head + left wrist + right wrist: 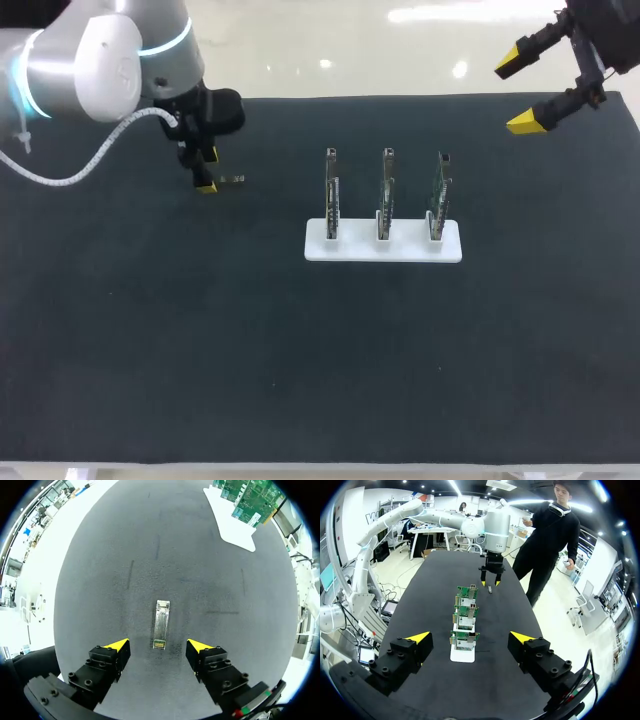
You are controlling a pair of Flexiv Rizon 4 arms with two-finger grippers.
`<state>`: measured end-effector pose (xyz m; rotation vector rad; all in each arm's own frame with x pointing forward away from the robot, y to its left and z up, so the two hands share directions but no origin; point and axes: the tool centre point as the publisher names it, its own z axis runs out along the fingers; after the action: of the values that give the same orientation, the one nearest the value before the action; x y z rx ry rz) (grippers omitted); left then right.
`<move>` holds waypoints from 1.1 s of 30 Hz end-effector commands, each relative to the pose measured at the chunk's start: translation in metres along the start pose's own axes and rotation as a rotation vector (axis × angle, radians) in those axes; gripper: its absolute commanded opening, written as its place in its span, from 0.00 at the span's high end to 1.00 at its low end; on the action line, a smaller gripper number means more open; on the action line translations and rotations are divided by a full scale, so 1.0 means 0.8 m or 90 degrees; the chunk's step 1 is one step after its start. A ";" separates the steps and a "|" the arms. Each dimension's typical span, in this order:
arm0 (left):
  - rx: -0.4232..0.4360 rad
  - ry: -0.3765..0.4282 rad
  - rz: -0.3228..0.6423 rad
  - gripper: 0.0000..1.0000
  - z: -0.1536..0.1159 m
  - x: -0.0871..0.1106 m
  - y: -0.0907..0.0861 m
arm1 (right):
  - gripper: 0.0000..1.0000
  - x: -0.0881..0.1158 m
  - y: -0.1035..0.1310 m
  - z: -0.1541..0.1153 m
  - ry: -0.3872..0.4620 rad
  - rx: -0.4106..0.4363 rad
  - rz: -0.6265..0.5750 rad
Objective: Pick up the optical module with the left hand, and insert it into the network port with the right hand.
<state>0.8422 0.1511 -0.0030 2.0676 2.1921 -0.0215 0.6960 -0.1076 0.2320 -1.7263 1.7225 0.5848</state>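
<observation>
Slim silvery metal optical module (235, 180), upper left in head view, seems light, stiff, slick; pinch its long sides; left gripper (158, 645) and right gripper (470, 637) both gape.

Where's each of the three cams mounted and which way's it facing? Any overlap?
Head view: fixed above and behind, looking down on the table; left gripper at left, right gripper at right.
Left wrist view: on the left wrist, looking down past its open fingers at the optical module.
Right wrist view: on the right wrist, looking between its fingers across the board rack toward the left arm.
Shared: all three show the board rack.
</observation>
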 end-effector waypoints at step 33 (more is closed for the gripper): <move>-0.002 0.002 0.003 1.00 0.012 -0.002 -0.002 | 0.00 0.000 0.000 0.000 -0.001 0.000 -0.001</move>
<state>0.8414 0.1474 -0.0127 2.0702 2.1954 -0.0086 0.6960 -0.1076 0.2320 -1.7263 1.7225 0.5848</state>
